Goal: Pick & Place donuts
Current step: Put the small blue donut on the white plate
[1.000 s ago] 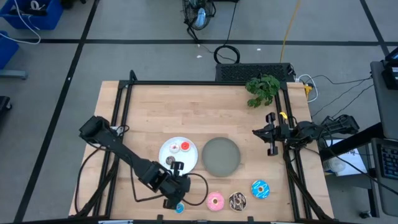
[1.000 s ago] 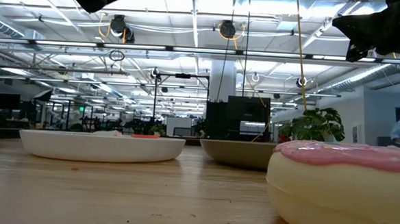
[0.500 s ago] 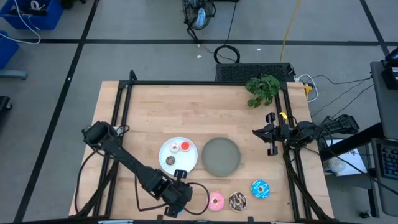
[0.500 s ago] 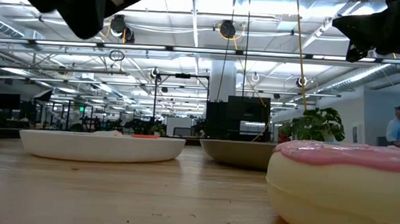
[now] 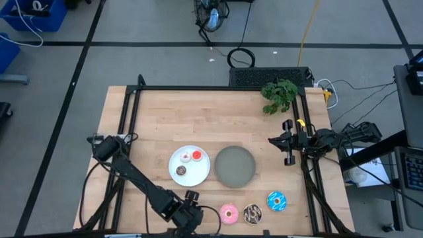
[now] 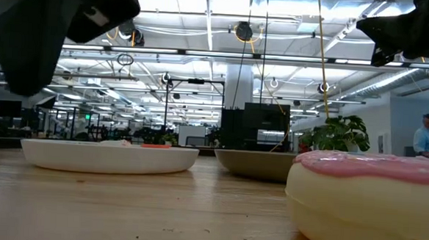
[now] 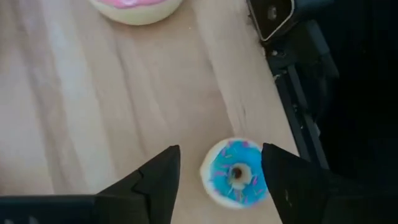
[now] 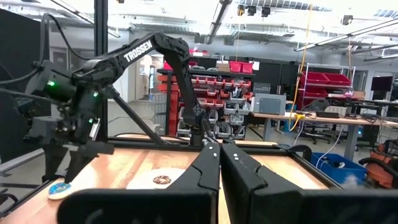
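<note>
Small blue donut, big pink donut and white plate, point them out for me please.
small blue donut [image 7: 235,174], left wrist view, on its icing by the hole
big pink donut [image 5: 229,213], high view, on its ring
white plate [image 5: 203,164], high view, on its rim

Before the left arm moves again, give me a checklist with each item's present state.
1. Left gripper open around the tiny blue donut: ok.
2. Fingers touching that donut: cannot tell.
3. Donut flat on the table, near its front edge: ok.
4. White plate has room beside the donuts already in it: ok.
5. Right gripper shut, parked at the table's right edge: ok.
6. Pink donut clear of the left gripper: ok.
</note>
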You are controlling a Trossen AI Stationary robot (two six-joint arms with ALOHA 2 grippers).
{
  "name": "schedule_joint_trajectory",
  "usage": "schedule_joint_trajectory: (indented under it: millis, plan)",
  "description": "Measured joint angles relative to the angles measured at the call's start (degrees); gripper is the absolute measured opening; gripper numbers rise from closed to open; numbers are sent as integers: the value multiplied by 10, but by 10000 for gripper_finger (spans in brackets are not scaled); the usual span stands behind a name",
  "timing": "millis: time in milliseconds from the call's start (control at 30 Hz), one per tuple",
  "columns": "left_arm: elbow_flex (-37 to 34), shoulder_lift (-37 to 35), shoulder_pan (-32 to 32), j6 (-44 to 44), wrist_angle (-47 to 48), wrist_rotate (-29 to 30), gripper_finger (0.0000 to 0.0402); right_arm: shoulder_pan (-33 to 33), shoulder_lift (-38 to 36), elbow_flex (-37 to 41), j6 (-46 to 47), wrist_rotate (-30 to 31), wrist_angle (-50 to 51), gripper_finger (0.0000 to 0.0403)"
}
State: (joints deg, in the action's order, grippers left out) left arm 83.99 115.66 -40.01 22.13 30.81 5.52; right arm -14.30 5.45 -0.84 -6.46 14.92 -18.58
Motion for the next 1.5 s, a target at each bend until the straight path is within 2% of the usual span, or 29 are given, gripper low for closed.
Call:
schedule_joint_trajectory:
  millis: [833, 1233, 1367, 1500]
  plan:
    - [0, 42, -7, 9, 26, 4, 228, 0, 3, 0, 0, 0, 0, 4]
    - [2, 65, -9, 21, 10, -25, 225, 0, 6, 0, -2, 1, -4, 4]
    - [2, 65, -5, 23, 9, -48, 185, 0, 6, 0, -2, 0, -4, 4]
    - [1, 63, -2, 20, 8, -70, 106, 0, 6, 0, -2, 0, -4, 4]
